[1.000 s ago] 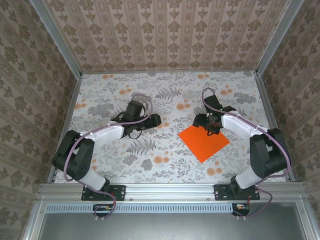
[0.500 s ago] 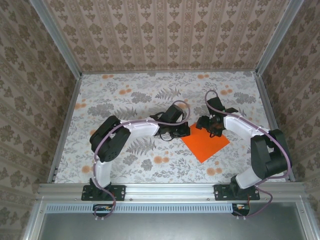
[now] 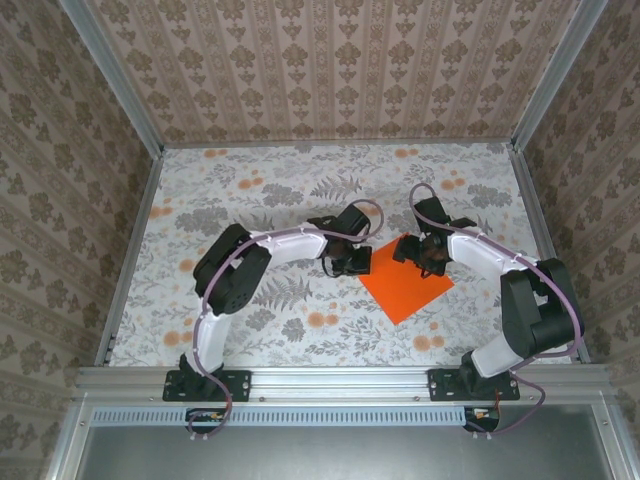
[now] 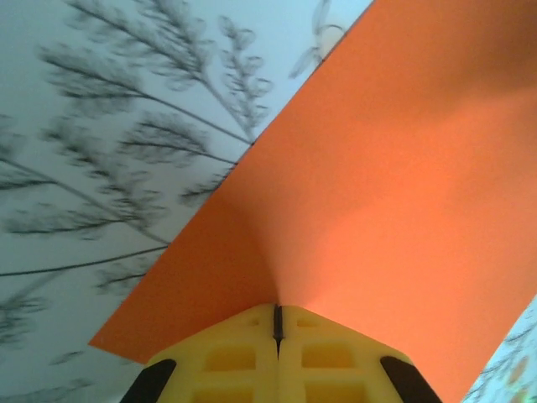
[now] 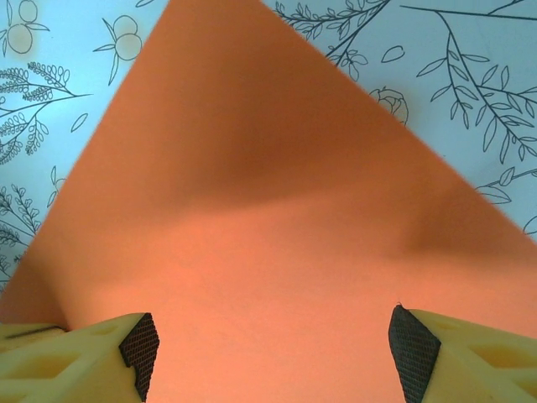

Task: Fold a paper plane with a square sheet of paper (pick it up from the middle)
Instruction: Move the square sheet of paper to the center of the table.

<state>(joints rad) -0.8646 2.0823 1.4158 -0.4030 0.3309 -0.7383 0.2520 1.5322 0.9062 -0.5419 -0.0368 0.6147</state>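
While the left gripper [image 4: 277,321] pinches the sheet's [image 3: 410,290] left edge, the right gripper [image 5: 273,340] stands open over its far corner.

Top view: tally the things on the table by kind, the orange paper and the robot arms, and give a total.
Paper: 1
Arms: 2, left arm and right arm
Total: 3
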